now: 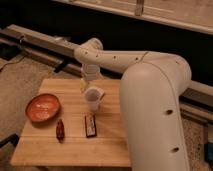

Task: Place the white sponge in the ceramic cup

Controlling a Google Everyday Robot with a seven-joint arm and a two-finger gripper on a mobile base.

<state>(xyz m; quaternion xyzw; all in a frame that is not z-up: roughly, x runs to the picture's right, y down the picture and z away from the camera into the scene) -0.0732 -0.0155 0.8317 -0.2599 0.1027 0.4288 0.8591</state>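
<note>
Pincer (91, 85) (apart or clamped, cannot tell) hangs just above the ceramic cup (93, 101).

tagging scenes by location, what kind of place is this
Probably a robot test room, not a home: a wooden table holding props such as the orange bowl and ceramic cup, with the gripper just above the cup.

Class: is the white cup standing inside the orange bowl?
No, the cup stands on the table apart from the bowl, just below the gripper.
</note>
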